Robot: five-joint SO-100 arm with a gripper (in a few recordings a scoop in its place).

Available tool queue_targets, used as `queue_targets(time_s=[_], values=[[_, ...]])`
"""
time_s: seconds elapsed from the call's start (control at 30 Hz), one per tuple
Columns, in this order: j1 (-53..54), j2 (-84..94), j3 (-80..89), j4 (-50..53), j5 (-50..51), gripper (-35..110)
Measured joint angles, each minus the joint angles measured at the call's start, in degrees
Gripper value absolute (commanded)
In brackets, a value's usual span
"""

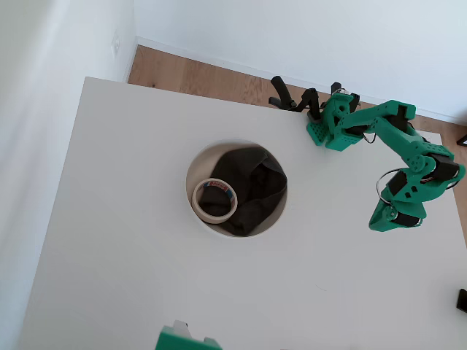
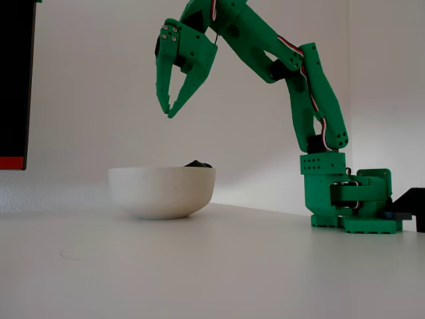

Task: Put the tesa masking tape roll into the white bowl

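Note:
The tesa masking tape roll [image 1: 214, 200] lies flat inside the white bowl [image 1: 195, 164], at its left side, partly on a dark grey cloth [image 1: 255, 189]. Its red-and-blue core label faces up. In the overhead view my green gripper [image 1: 378, 221] hangs well to the right of the bowl, apart from it. In the fixed view the gripper [image 2: 167, 111] points down, higher than the bowl [image 2: 161, 193], its fingertips together and nothing between them. From that side the tape is hidden by the bowl's wall; a tip of the cloth [image 2: 198, 163] peeks over the rim.
The arm's base [image 1: 332, 131] is clamped at the table's far edge. A green part [image 1: 186, 339] sticks in at the near edge. White tabletop [image 1: 131, 255] lies around the bowl. A wall runs along the left side.

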Motion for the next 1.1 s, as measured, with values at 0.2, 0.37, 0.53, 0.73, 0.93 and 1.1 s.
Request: queue_targets(time_s=[0.2, 0.37, 0.53, 0.73, 0.93, 1.1], values=[[-2.9, 12.48, 10.2, 0.0, 0.26, -8], [-2.72, 25.31, 23.03, -0.09, -0.62, -8], [-2.81, 39.81, 39.46, -2.81, -1.32, -8], [-2.64, 56.34, 59.41, -10.28, -1.67, -8], [-2.55, 70.75, 77.17, -18.19, -2.55, -8], [-0.7, 79.01, 88.15, -23.47, -3.43, -8]])
